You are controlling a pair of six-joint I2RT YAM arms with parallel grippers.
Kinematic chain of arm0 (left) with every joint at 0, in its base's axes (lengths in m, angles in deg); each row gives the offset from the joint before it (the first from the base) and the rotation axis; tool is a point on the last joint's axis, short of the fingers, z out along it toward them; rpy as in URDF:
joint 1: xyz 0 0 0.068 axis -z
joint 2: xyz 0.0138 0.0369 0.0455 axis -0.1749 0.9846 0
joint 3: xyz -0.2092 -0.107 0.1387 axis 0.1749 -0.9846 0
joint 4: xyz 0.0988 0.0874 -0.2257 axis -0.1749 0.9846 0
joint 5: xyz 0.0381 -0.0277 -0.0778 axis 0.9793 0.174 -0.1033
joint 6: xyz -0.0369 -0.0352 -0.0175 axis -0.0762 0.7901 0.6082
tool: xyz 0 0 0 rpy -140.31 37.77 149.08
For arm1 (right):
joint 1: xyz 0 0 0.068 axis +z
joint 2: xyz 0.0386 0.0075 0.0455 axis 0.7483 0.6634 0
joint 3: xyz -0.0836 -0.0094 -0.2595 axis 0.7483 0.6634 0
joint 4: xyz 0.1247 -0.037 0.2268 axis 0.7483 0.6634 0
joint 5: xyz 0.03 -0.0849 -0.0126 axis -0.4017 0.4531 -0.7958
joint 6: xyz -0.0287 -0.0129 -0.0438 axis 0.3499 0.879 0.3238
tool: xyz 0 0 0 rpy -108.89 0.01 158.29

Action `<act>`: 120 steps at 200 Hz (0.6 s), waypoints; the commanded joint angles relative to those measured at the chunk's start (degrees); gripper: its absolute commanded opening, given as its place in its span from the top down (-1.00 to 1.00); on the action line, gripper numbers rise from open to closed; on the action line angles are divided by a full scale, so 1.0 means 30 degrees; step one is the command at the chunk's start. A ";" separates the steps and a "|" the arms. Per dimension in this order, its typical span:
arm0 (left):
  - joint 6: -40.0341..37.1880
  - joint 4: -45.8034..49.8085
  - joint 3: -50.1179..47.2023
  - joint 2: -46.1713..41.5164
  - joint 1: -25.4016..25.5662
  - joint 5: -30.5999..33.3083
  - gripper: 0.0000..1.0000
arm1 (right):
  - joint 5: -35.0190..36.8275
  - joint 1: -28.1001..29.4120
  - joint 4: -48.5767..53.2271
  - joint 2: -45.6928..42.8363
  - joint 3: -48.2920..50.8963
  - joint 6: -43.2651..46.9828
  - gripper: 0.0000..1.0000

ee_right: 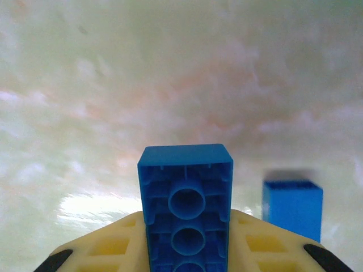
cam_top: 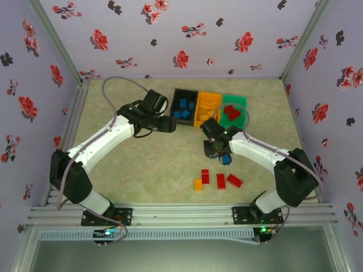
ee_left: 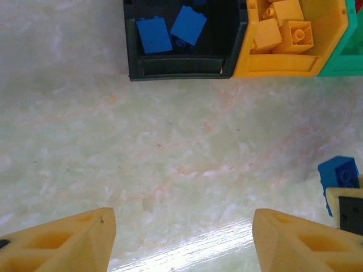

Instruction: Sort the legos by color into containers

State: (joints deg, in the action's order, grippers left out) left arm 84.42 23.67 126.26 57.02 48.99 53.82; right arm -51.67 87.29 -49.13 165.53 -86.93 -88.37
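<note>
Blue lego brick (ee_right: 186, 209), pinched across its long flat sides by the right gripper (cam_top: 218, 148), sits low by the table (cam_top: 147, 170), short of the black bin (cam_top: 184, 106). Light, rigid, slick plastic; a squared side grip should hold. Left gripper (ee_left: 184, 238) hovers spread.

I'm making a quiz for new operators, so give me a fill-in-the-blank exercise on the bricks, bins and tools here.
1. The right tool is shut on a ___ brick.
2. Everything in the black bin is ___.
3. Everything in the green bin is ___.
4. The left tool has its jaws ___.
Missing words: blue, blue, red, open.
</note>
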 commanded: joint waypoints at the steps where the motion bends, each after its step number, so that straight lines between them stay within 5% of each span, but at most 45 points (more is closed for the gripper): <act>1: 0.0092 0.0807 -0.0479 -0.1032 -0.0156 0.0675 -0.31 | -0.0104 -0.0275 0.0350 0.1008 -0.2430 0.1060 0.46; 120: 0.1404 0.1045 -0.2778 -0.3856 -0.0169 0.1222 -0.31 | -0.2867 -0.2823 0.1189 1.1247 -1.7587 0.2597 0.47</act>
State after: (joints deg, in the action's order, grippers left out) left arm 86.80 26.38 119.24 47.52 48.88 56.38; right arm -57.66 80.16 -48.30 194.16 -131.82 -81.68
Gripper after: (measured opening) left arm 0.656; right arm 0.297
